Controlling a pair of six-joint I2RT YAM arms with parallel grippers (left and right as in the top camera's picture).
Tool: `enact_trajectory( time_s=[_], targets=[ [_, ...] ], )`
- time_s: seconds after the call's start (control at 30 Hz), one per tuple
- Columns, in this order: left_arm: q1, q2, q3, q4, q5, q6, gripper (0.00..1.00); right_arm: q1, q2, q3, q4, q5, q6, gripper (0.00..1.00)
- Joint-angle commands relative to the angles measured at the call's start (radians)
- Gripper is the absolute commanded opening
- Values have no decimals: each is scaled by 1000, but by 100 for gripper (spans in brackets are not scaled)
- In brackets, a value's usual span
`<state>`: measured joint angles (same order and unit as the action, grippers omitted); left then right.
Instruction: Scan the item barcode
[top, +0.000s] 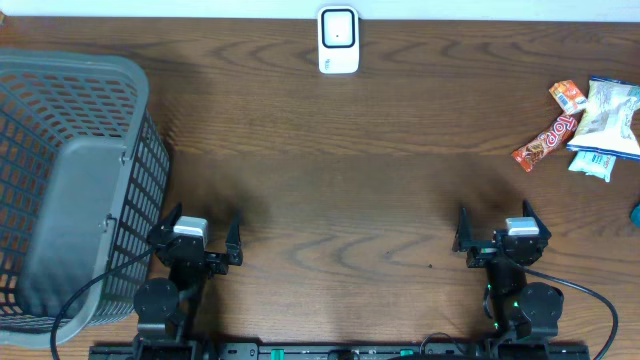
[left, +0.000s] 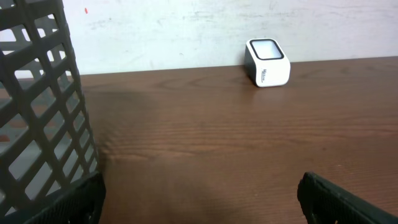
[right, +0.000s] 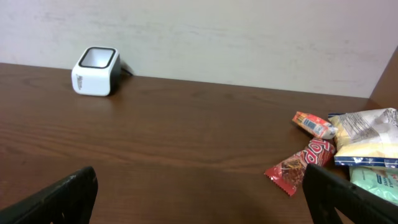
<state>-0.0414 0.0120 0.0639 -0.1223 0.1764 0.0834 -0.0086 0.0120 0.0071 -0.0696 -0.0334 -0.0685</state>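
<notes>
Both the left gripper (top: 204, 216) and right gripper (top: 495, 212) gape empty over a dark, wood-grained table (top: 330, 160). On it sit a grey lattice basket (top: 60, 90), a rounded white scanner (top: 338, 40) and crinkly snack wrappers (top: 608, 110), with a scuffed pale wall (right: 217, 37) behind.

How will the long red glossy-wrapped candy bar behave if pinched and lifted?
The long red glossy-wrapped candy bar probably stays fairly stiff, since it lies straight and flat. Its shiny wrapper looks slippery, so a nudge may slide it across the brown wooden table. Slim, so likely light.

White scanner (left: 268, 62) at far edge of surface (left: 217, 137); grey basket (left: 37, 106) left; end effector (left: 202, 202) fingers wide apart.
</notes>
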Motion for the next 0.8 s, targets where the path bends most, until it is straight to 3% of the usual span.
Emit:
enact_trajectory(
  time_s=[0.0, 0.77],
  targets=[
    [-5, -10, -29, -3, -9, 13, 98, 8, -6, -2, -3, 5, 12, 99],
    [-5, -10, -29, -3, -9, 13, 98, 8, -6, -2, -2, 65, 98, 99]
  ],
)
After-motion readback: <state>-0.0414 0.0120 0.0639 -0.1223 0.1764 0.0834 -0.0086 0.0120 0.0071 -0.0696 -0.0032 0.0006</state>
